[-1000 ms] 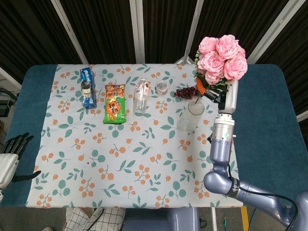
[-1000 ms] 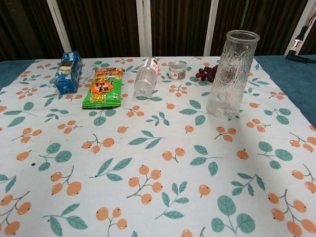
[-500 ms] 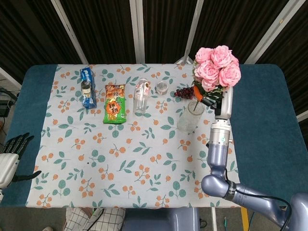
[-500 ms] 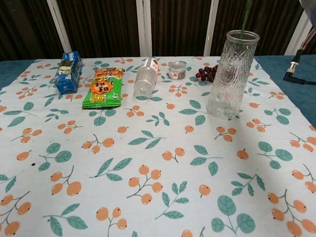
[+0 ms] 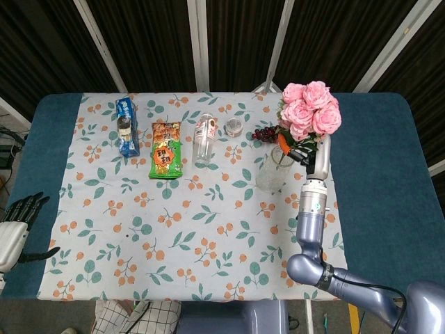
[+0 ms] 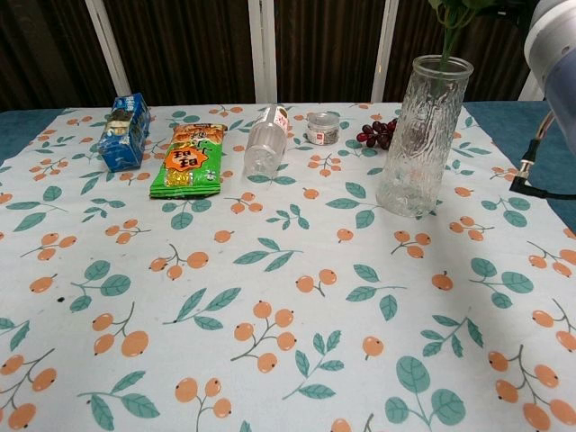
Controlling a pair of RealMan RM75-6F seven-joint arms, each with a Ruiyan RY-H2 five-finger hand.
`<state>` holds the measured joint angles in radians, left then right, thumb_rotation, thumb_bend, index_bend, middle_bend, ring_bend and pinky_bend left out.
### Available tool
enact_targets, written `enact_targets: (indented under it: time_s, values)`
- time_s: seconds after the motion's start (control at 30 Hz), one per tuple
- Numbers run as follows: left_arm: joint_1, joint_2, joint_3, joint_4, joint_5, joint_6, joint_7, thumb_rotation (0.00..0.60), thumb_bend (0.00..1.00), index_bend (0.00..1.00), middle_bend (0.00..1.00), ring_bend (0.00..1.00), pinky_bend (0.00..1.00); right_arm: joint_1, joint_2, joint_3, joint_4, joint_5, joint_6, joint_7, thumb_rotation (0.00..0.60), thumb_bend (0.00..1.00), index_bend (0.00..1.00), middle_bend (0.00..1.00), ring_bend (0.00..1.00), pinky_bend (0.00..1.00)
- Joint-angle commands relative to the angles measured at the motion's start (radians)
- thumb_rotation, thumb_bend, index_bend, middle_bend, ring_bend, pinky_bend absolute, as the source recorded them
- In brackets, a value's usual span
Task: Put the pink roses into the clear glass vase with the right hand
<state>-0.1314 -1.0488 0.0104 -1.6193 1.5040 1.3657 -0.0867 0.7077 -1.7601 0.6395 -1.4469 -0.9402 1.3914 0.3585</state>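
- The right hand (image 5: 304,148) is gripping the pink roses (image 5: 309,110) by the stems, just under the blooms, in the upper right of the head view.
- The stems are dipping into the mouth of the glass vase (image 6: 421,135); the chest view shows a green stem passing the rim while the blooms are sitting above the top edge of that frame.
- The vase is standing upright on the floral tablecloth (image 6: 270,297), right of centre, with a bunch of dark grapes (image 6: 376,134) just behind it.
- The right arm (image 5: 311,209) is rising straight up from the lower right of the head view, close beside the vase.
- The left hand (image 5: 15,224) is resting at the lower left edge of the head view, holding nothing, fingers loosely apart.
- Along the upper part of the table, left to right, are lying a blue packet (image 5: 126,125), a green snack bag (image 5: 166,149), a clear bottle (image 5: 203,140) on its side and a small jar (image 5: 234,126).
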Motion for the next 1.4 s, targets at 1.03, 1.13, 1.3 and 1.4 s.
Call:
enact_targets:
  time_s: [1.03, 1.13, 1.3, 1.4]
  values:
    - [-0.001, 0.001, 0.0, -0.003, 0.001, 0.0, -0.005, 0.6, 0.0, 0.0, 0.0, 0.0, 0.0, -0.033, -0.061, -0.053, 0.065, -0.055, -0.022, -0.019, 0.6, 0.31, 0.15, 0.25, 0.22, 0.11]
    - [-0.001, 0.001, 0.001, -0.003, 0.001, 0.0, -0.005, 0.6, 0.0, 0.0, 0.0, 0.0, 0.0, -0.039, -0.052, -0.055, 0.048, -0.057, -0.024, -0.034, 0.6, 0.31, 0.13, 0.24, 0.2, 0.1]
    - [0.0, 0.002, 0.001, -0.004, 0.001, 0.002, -0.006, 0.6, 0.0, 0.0, 0.0, 0.0, 0.0, -0.053, -0.041, -0.059, 0.023, -0.054, -0.026, -0.052, 0.6, 0.31, 0.12, 0.23, 0.2, 0.09]
    - [0.0, 0.002, 0.001, -0.004, 0.001, 0.003, -0.005, 0.6, 0.0, 0.0, 0.0, 0.0, 0.0, -0.066, -0.035, -0.066, 0.006, -0.057, -0.023, -0.056, 0.6, 0.31, 0.11, 0.23, 0.2, 0.09]
